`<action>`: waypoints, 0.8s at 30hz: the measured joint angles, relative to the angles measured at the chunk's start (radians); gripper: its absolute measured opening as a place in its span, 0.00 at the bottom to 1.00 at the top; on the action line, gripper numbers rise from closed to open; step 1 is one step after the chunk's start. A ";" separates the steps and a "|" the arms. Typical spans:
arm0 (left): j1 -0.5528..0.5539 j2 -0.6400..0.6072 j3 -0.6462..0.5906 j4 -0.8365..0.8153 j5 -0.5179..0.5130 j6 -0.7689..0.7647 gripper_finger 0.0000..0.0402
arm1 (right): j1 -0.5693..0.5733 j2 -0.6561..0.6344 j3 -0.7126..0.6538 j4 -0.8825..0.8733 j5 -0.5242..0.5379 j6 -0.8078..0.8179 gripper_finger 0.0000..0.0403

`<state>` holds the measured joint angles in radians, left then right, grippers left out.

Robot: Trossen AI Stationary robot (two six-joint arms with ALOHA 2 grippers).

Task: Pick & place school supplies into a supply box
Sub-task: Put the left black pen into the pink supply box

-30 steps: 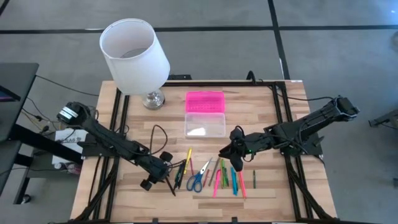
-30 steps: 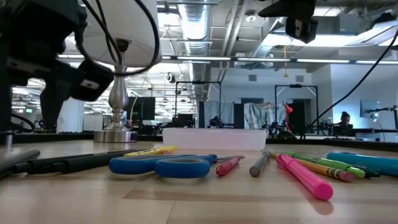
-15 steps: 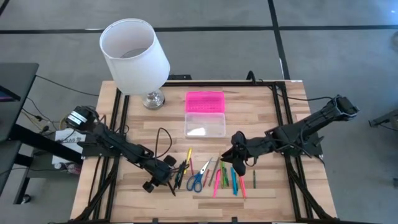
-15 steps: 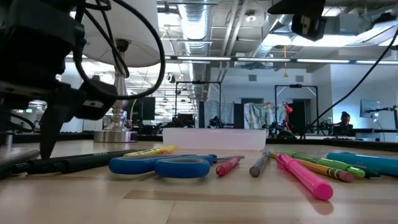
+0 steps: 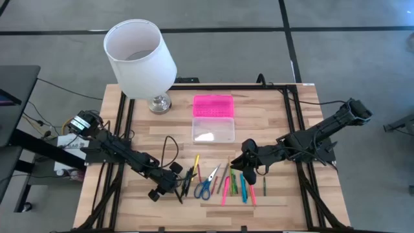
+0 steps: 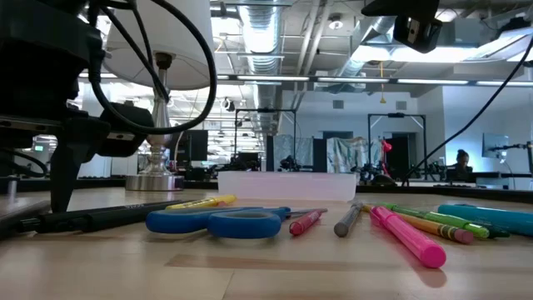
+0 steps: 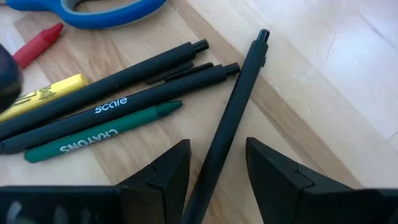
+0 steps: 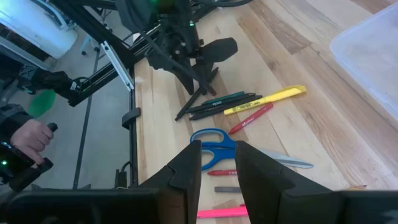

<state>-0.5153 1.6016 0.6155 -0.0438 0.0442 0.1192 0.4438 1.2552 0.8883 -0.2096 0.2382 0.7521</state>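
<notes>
Pens, crayons and markers lie in a row near the table's near edge [image 5: 233,182], with blue-handled scissors [image 5: 206,186] among them. The supply box stands open behind them, its clear base [image 5: 213,129] in front of the pink lid [image 5: 213,105]. My left gripper [image 7: 214,177] is open and low at the left end of the row. Its fingers stand on either side of a black pen [image 7: 233,118] with a gap showing on each side. My right gripper [image 8: 217,165] is open and empty, hovering above the coloured pens [image 5: 244,167].
A white lampshade [image 5: 139,55] on a metal foot [image 5: 159,103] stands at the far left corner. Two more black pens [image 7: 124,93] and a green crayon [image 7: 93,134] lie beside the straddled pen. A cable [image 5: 169,144] loops over the left arm. A person's hand [image 8: 31,134] shows beyond the table.
My left gripper has come down until its fingertips are at the table around the black pens. My right gripper has drifted slightly toward the near edge over the coloured pens. Nothing on the table has moved.
</notes>
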 joint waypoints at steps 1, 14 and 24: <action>-0.006 0.000 0.000 -0.008 -0.011 -0.001 0.37 | 0.000 0.000 0.000 0.000 0.000 0.000 0.23; -0.039 0.002 -0.007 0.029 -0.028 0.004 0.17 | 0.000 0.000 0.000 0.000 0.000 0.000 0.23; -0.039 0.002 -0.003 -0.035 0.024 -0.081 0.14 | 0.000 0.000 0.000 0.000 0.000 0.000 0.23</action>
<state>-0.5541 1.6037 0.6125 -0.0784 0.0686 0.0381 0.4438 1.2552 0.8883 -0.2092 0.2379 0.7521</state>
